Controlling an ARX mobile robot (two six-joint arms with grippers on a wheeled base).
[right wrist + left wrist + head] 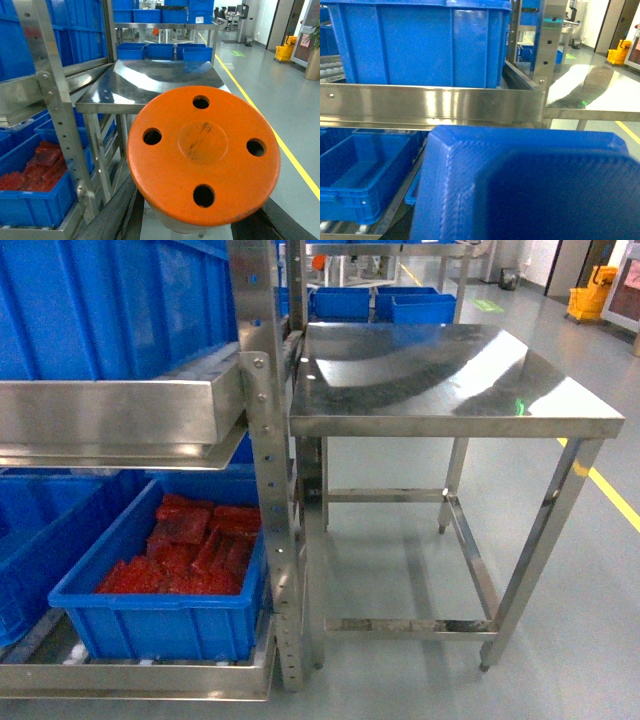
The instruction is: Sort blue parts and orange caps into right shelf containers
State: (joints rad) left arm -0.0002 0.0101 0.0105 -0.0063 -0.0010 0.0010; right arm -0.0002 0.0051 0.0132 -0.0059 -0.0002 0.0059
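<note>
Right wrist view is filled by an orange cap with four holes, sitting just in front of the lens, so I judge that arm carries it, though I cannot see its fingers. Left wrist view is likewise blocked by a blue part; fingers hidden there too. Both pieces lie close under their cameras, while the shelf bins sit left of the steel worktop.

steel table, grey floor, yellow line

blue part blurred, cut off; orange cap hides right pincer
</note>
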